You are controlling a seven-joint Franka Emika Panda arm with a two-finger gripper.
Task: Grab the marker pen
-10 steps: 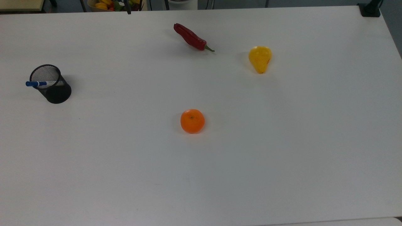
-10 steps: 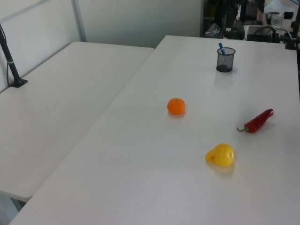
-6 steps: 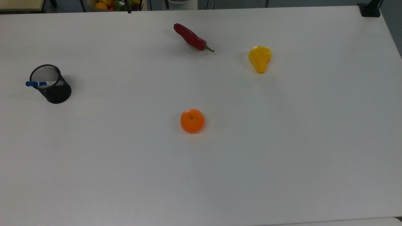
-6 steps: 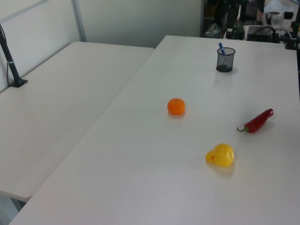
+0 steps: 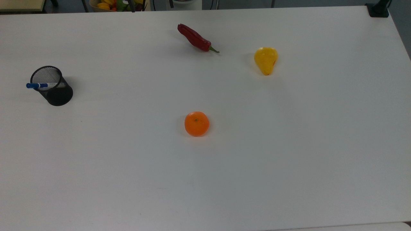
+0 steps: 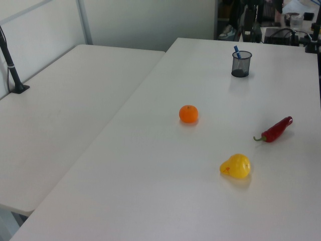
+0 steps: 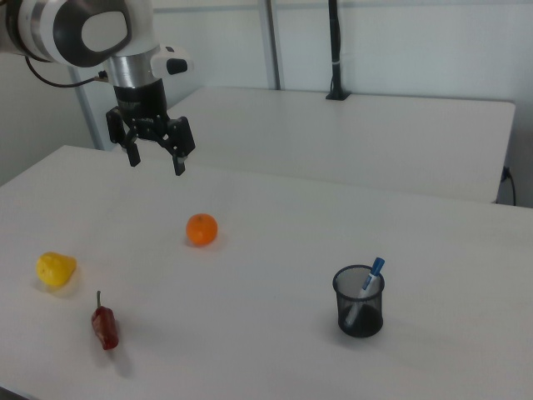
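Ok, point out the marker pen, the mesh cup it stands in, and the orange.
marker pen (image 7: 372, 272): right view, on the blue cap sticking out above the rim.
mesh cup (image 7: 361, 315): right view, on the black outer wall facing the camera.
orange (image 5: 196, 124): top view, on the middle of its top.

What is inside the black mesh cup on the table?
One marker pen stands tilted inside the mesh cup, its blue cap leaning over the rim. Its lower end shows only dimly through the mesh; nothing else is visible inside.

Overhead plus two seemingly opposed oblique views, shared table (image 5: 289, 160).
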